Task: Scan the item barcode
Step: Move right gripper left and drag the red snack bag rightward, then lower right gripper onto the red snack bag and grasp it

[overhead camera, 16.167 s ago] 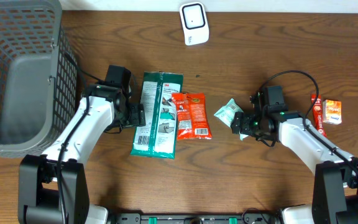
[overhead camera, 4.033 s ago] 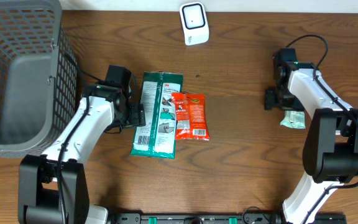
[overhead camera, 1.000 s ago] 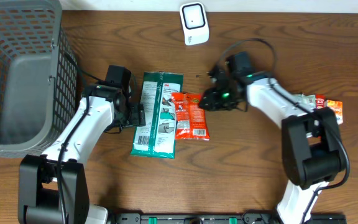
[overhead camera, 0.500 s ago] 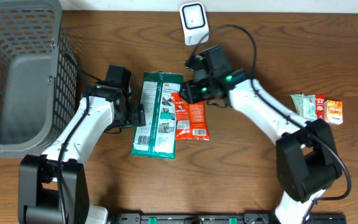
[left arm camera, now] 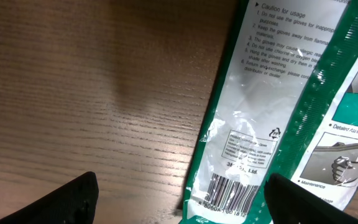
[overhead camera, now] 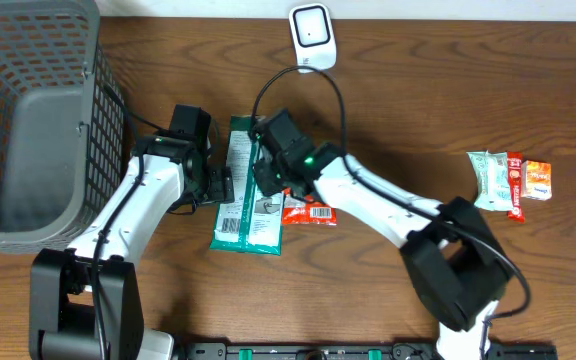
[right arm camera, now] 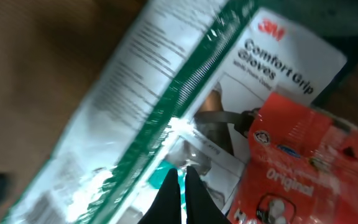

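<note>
The right gripper (right arm camera: 182, 191), fingers pinched together, hovers over the green glove pack (overhead camera: 248, 225) mid-table. The left gripper (left arm camera: 180, 200) hangs spread wide over the pack's barcode (left arm camera: 227, 191). Next, probably, the red packet must move right, away from the glove pack; legible: "3M Comfort Grip Gloves", "Caution for usage", and "Original" on the red packet (right arm camera: 300, 168).

The counter (overhead camera: 418, 110) is dark brown wood with visible grain and a dull satin finish. The green glove packet (overhead camera: 248, 225) is glossy, crinkled plastic film catching glare; the red packet (overhead camera: 313, 211) is shiny film too. My right tool (right arm camera: 181, 177) looks matt black plastic. The basket (overhead camera: 48, 150) is grey plastic mesh and the scanner (overhead camera: 311, 37) smooth white plastic.
</note>
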`<state>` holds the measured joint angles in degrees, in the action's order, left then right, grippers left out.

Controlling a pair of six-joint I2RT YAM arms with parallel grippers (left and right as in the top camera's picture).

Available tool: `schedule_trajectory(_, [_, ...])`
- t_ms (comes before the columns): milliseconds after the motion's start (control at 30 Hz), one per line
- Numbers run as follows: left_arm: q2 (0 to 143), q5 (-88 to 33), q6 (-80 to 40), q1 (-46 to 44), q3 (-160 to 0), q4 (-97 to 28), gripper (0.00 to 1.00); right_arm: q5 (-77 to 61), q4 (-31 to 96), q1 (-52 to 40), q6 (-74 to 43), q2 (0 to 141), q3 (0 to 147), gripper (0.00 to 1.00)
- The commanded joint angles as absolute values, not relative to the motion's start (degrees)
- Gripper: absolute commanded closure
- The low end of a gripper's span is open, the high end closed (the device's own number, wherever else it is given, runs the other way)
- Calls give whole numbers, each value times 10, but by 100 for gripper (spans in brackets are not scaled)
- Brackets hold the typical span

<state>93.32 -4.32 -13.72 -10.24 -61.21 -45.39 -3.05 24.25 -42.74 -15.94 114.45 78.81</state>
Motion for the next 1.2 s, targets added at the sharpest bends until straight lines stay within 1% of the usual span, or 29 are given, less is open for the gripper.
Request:
schedule_trajectory(0, [933,-38,-138,-102,-615,-455,14,23,237,-430,-167,1174,793,99])
schedule_trajectory(233, [933,-38,-138,-102,-615,-455,13,151,290,-403,-167,1177,793,99])
schedule_trajectory(367, [933,-38,-139,-102,-615,-455,14,193,356,-373,-168,1177,793,99])
schedule_trajectory(433, [933,-38,-139,-102,-615,-455,14,221,405,-350,-189,1177,793,99])
schedule_trajectory(633, [933,-38,-139,-102,-615,-455,13,235,489,-288,-202,1176,793,99])
schedule_trajectory(800, [933,-38,-138,-102,-615,-455,14,177,532,-259,-201,1150,808,99])
schedule_trajectory(933, [933,-38,-138,-102,-615,-455,14,142,551,-256,-201,1093,818,99])
schedule_trajectory(1033, [933,-38,-139,-102,-615,-455,14,46,554,-256,-201,1041,818,99])
schedule_trajectory(1167, [933,-38,-139,-102,-615,-455,14,-74,578,-265,-189,1014,817,99])
